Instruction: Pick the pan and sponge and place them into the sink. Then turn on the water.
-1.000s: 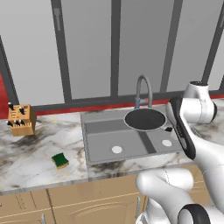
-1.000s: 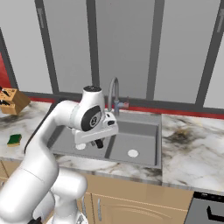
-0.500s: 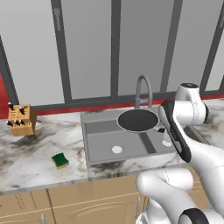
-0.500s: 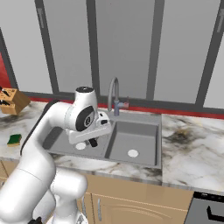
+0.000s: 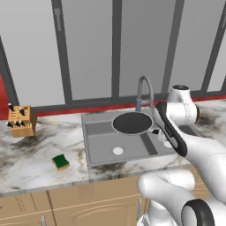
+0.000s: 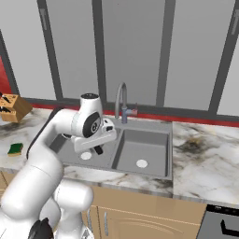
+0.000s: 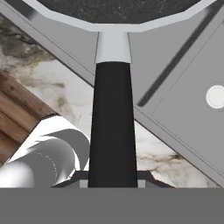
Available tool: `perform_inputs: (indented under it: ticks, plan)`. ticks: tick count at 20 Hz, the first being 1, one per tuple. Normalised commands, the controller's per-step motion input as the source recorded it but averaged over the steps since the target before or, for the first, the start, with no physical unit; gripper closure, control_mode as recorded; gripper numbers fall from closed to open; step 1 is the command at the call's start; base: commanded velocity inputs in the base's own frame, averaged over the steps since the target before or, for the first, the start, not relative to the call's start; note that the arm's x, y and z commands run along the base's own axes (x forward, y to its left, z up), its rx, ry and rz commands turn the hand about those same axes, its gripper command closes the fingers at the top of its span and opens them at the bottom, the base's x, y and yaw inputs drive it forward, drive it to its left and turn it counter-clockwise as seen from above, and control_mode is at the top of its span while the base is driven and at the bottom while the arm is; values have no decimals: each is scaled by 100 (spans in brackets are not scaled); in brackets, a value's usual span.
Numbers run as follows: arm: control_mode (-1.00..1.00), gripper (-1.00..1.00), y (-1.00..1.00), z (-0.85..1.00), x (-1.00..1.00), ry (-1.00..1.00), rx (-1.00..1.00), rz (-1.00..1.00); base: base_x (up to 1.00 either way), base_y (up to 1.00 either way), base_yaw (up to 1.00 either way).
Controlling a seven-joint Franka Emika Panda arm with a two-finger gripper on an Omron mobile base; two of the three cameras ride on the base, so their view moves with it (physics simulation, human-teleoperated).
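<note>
Clearly the gripper [image 7: 113,183] is clamped on the black handle [image 7: 113,127] of the pan [image 5: 132,122], which hangs above the sink [image 5: 106,148], over its back edge near the faucet [image 5: 145,90]. Rigid and probably heavy, the pan hangs far out from the handle's end, so I expect it to sag or twist; a hold nearer the bowl would steady it. The sponge [image 5: 60,162] lies on the counter [image 5: 31,154], light, soft, easily pinched across its sides. No legible brand or writing anywhere
</note>
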Motion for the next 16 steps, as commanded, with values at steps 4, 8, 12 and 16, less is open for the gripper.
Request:
perform_inputs:
  ticks: [4,8,12,16]
  plan:
    - [-100,100,19,-7,23,8,-4,1,0,0,0]
    - [-100,100,17,-10,21,9,-5,1,0,0,0]
    - [-100,100,16,-14,24,6,-6,2,0,0,0]
    - [-100,100,13,-17,27,3,-5,3,0,0,0]
